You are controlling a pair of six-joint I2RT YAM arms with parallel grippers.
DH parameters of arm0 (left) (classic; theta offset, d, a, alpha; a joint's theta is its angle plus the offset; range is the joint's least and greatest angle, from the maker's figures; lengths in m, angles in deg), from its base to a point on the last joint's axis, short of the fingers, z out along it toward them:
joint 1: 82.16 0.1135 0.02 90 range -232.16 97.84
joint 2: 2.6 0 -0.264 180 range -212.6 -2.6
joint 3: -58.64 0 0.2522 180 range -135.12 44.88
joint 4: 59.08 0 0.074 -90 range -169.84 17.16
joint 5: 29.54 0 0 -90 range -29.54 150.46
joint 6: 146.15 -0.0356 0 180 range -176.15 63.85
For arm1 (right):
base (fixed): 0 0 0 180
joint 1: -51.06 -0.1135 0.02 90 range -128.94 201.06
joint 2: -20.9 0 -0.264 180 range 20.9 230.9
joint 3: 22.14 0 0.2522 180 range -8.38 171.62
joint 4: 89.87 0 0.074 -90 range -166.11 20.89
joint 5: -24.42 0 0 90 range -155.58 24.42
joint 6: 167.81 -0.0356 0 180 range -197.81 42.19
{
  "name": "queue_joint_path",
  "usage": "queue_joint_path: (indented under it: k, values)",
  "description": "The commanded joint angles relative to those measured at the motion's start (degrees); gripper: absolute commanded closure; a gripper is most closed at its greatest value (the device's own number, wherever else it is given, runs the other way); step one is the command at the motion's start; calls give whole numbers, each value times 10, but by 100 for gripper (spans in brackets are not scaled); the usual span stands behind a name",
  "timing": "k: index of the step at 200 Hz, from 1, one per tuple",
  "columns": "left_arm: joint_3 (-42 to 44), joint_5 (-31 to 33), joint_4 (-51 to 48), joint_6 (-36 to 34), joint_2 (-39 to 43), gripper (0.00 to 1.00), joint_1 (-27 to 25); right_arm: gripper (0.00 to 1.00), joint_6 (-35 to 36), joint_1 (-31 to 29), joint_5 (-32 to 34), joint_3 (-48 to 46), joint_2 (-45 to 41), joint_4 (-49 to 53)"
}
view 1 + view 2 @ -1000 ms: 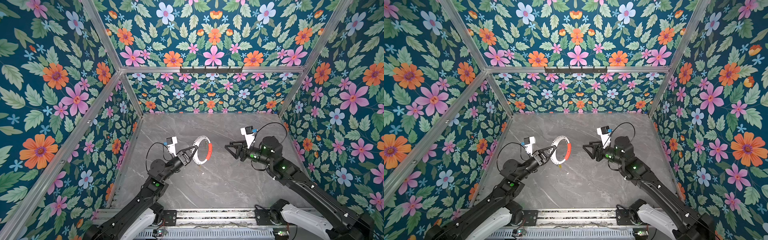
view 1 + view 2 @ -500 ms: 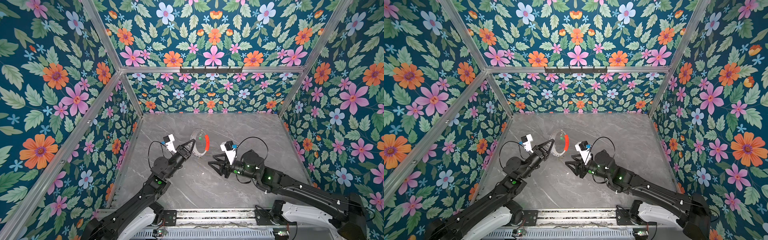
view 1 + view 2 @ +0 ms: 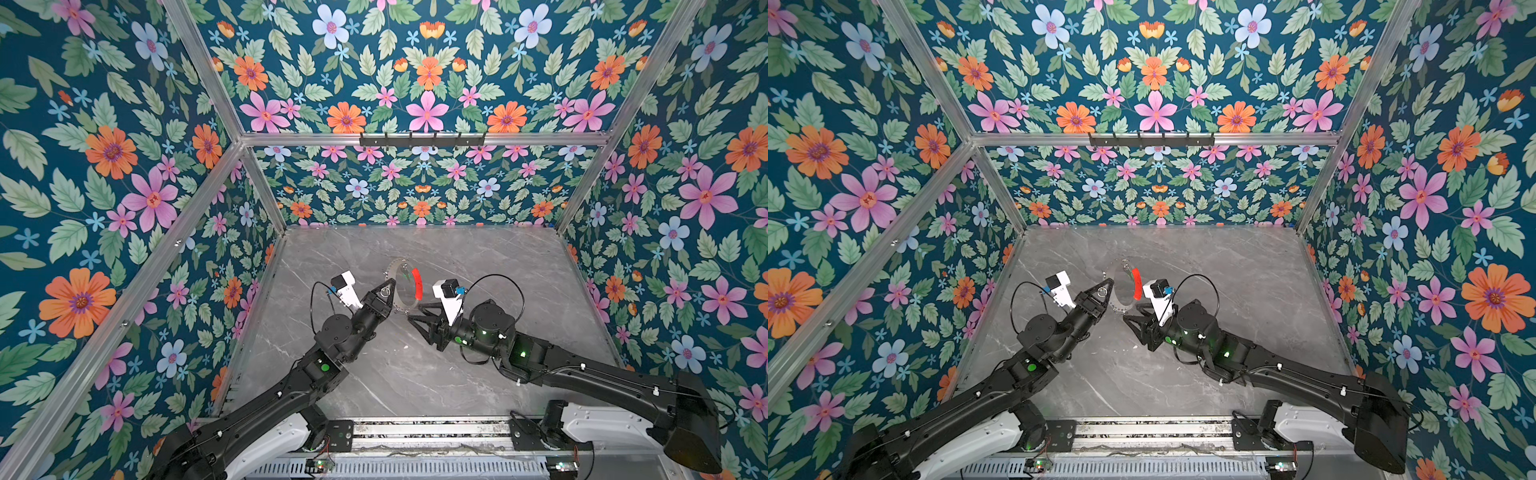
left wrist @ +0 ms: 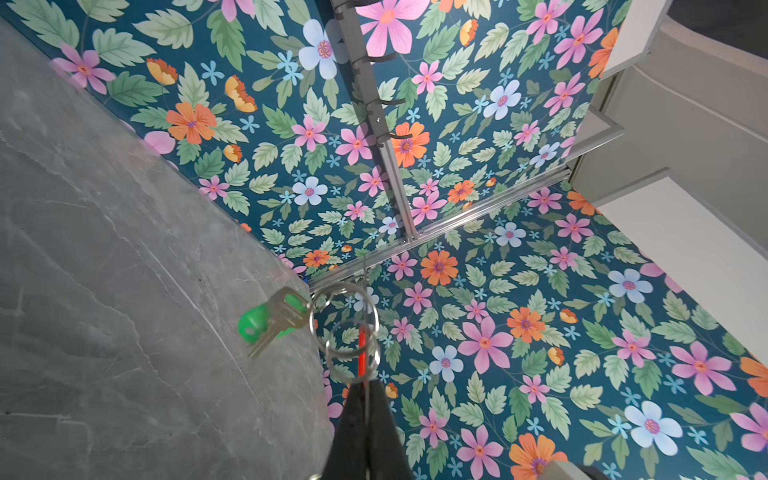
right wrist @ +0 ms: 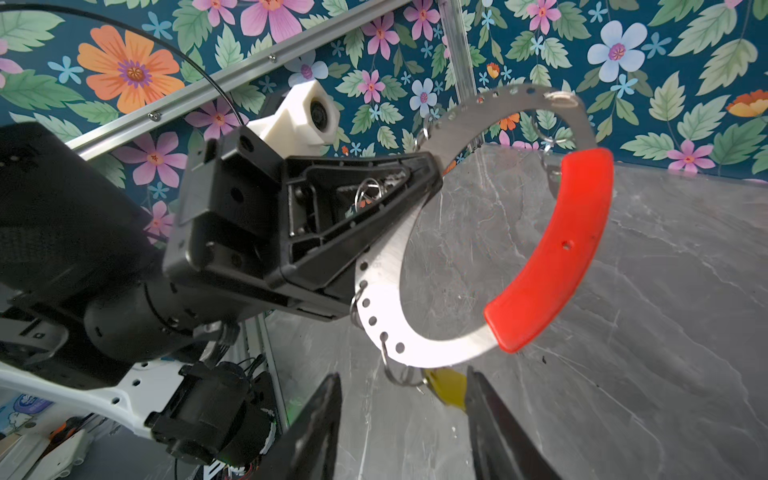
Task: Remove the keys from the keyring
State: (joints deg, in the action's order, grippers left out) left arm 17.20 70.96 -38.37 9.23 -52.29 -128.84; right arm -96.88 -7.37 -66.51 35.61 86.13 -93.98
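In both top views my left gripper (image 3: 388,286) (image 3: 1106,286) is shut on the rim of the keyring (image 3: 400,277) (image 3: 1121,286), a flat grey ring held on edge above the table, its red sleeve (image 3: 417,283) away from the grip. The left wrist view shows a silver key with a green tag (image 4: 266,320) hanging from wire loops (image 4: 345,320) past my left gripper (image 4: 365,386). My right gripper (image 3: 415,313) (image 5: 402,374) stands open just under the keyring (image 5: 382,291). A yellow tag (image 5: 446,386) hangs between its fingers (image 5: 490,415), close to one; its key is hidden.
The grey marble table (image 3: 498,270) is walled in by floral panels on three sides. A black hook rail (image 3: 422,139) sits high on the back wall. A metal rail (image 3: 415,432) with both arm bases runs along the front edge.
My right gripper swung in from the right to just below the keyring, and its jaws narrowed a little. My left gripper kept hold of the keyring and turned it a little.
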Motion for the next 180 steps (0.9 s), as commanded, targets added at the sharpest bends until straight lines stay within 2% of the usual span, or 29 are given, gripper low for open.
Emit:
queue_joint_path:
  k: [1,55,103,180]
  values:
    - [-5,30,8,-15,-6,100,-6,51,1,-1,6,4,4,-27]
    - [-4,56,5,-22,-2,100,-17,58,-14,-3,11,7,14,-20]
    - [-2,73,2,-31,5,100,-21,57,-13,-43,81,-2,13,-17]
    - [3,69,7,-34,11,100,-23,60,-22,-44,98,26,49,2]
